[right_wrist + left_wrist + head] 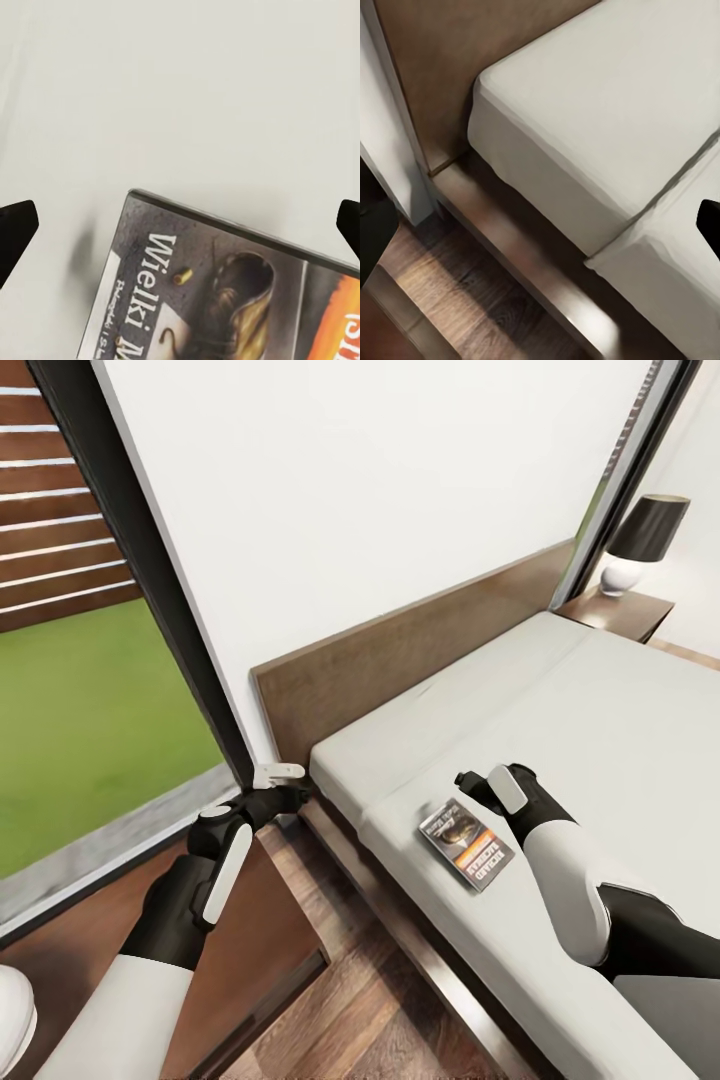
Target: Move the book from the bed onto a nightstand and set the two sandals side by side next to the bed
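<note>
The book (465, 843) lies flat on the bed's light grey mattress (600, 740) near its side edge, dark cover with an orange band facing up. My right gripper (472, 785) hovers open just above the book's far end. The right wrist view has the book (225, 292) below the spread dark fingertips (16, 229). My left gripper (285, 780) stands open beside the headboard's corner (290, 700), over the near nightstand (270, 920), holding nothing. Its wrist view looks down on the mattress corner (585, 112) and the bed frame (525, 262). The sandals are out of view.
A second nightstand (615, 612) with a black-shaded lamp (645, 530) stands at the bed's far side. A tall dark-framed window (150, 560) runs along the left, with grass outside. A strip of wood floor (360, 1000) separates the near nightstand from the bed. A white rounded object (12, 1010) sits at the lower left.
</note>
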Controlling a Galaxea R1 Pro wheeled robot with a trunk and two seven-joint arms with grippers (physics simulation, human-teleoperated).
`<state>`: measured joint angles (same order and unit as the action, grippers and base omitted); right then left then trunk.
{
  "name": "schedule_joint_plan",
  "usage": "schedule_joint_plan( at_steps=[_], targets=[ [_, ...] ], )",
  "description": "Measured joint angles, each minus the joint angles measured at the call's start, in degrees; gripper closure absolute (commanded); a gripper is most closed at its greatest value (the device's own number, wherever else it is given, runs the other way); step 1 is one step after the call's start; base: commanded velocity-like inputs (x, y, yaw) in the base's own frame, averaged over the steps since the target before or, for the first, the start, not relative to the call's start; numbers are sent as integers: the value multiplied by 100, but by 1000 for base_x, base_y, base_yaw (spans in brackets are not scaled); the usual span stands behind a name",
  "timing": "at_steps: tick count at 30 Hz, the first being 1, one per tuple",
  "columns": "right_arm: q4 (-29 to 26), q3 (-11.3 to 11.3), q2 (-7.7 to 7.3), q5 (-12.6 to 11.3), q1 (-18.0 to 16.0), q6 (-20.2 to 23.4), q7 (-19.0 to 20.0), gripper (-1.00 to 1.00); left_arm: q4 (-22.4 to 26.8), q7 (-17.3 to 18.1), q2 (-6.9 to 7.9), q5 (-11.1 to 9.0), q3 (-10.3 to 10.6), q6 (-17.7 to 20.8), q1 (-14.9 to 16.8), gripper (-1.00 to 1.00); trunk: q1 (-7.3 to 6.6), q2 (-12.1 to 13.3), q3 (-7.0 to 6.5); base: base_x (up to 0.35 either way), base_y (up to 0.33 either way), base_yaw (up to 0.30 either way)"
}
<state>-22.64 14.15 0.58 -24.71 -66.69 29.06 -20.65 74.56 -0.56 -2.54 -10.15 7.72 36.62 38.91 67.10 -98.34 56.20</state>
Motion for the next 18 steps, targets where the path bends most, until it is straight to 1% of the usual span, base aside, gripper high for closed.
schedule_joint_plan(
  at_steps=[18],
  targets=[
    [0, 0, 1, 0, 0, 0, 3, -100, 0, 0, 0, 0, -1, 0, 0, -100, 0, 0, 166, 0, 0, 0]
  ],
)
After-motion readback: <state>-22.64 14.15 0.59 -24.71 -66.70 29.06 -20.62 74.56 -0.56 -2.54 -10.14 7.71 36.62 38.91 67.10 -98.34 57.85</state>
